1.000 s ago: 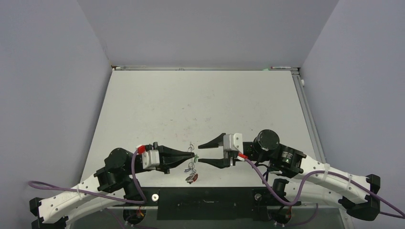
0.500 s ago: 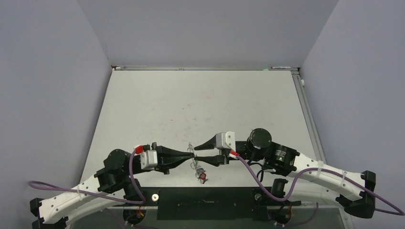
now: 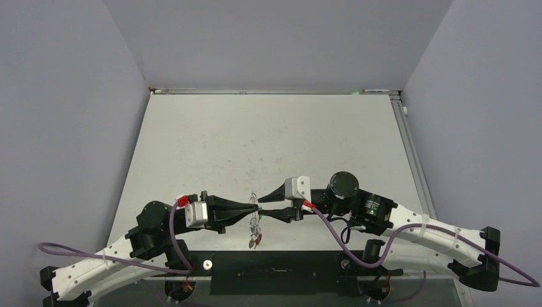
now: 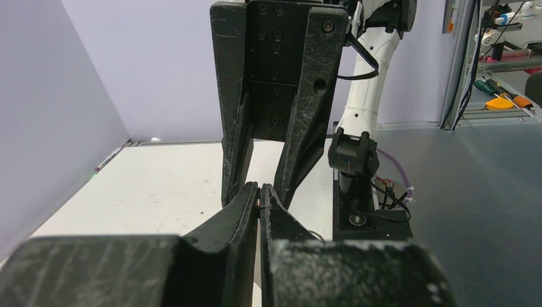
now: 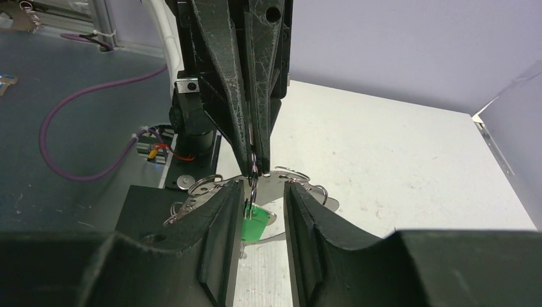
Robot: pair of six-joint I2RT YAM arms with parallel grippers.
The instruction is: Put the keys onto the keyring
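Near rim: a black mounting bar (image 3: pixel 275 272) lies along the near edge of the table (image 3: pixel 268 141), close behind both pincers.

Left pincer (image 3: pixel 257 208): jaws fully closed, tips clamped on thin wire of the keyring (image 3: pixel 255 222). The keyring hangs below the tip and trails toward the near edge. The keys (image 3: pixel 255 240) dangle at its lower end, one red tag showing, near the mounting bar and apart from it.

Right pincer (image 3: pixel 264 205): jaws narrow but not closed, tip to tip with the left pincer, one finger on either side of that pincer's point. From the right wrist, a green tag (image 5: pixel 254 224) hangs in the gap between the fingers, just beside the left-hand one; contact cannot be told. Split rings spread out just past both fingertips.

Room: past the pincer tips the pale table runs to its far edge at the back wall (image 3: pixel 275 45). A metal rail (image 3: pixel 409 147) borders the right edge, well apart from the right pincer. The left edge stands well apart from the left pincer.
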